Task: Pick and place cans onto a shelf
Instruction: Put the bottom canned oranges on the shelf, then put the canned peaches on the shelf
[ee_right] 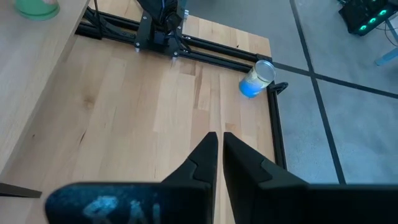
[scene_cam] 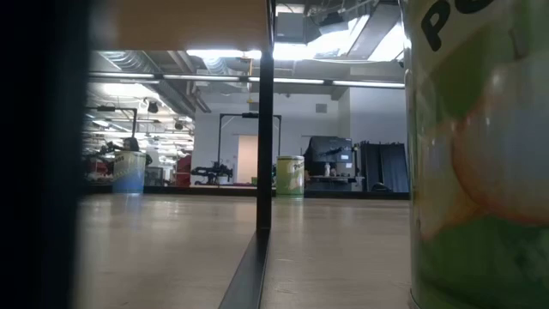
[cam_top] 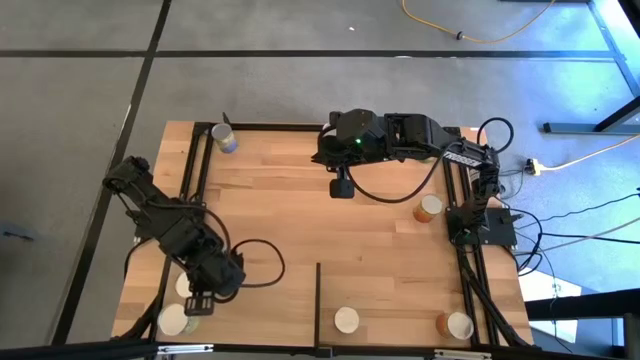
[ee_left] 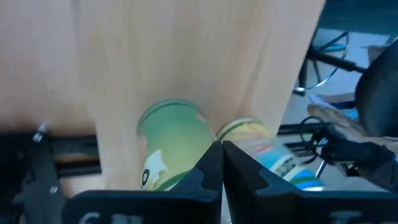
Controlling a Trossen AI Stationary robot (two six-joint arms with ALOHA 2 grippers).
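Note:
My left gripper (cam_top: pixel 198 300) (ee_left: pixel 222 148) hangs shut over the table's near left corner, fingers slanting down. Below it stand two cans, a green one (ee_left: pixel 173 140) and one with a blue and white label (ee_left: pixel 261 149); nothing is between the fingers. Other cans stand upright: a blue one (cam_top: pixel 226 139) at the far left corner, an orange one (cam_top: pixel 429 208) at the right, one (cam_top: pixel 346 320) at the near middle and one (cam_top: pixel 457 325) at the near right. My right gripper (cam_top: pixel 341 187) (ee_right: pixel 217 138) waits shut above the table's far middle. The shelf's pale panel (scene_cam: pixel 189 21) and dark divider (scene_cam: pixel 264 120) show in the low view.
A black metal frame (cam_top: pixel 196 170) runs along the table's left, far and right edges. A black cable (cam_top: pixel 262 262) loops on the wood beside my left arm. The near-middle can (scene_cam: pixel 480 154) fills the low view's right side. Bare wood lies in the table's middle (cam_top: pixel 330 240).

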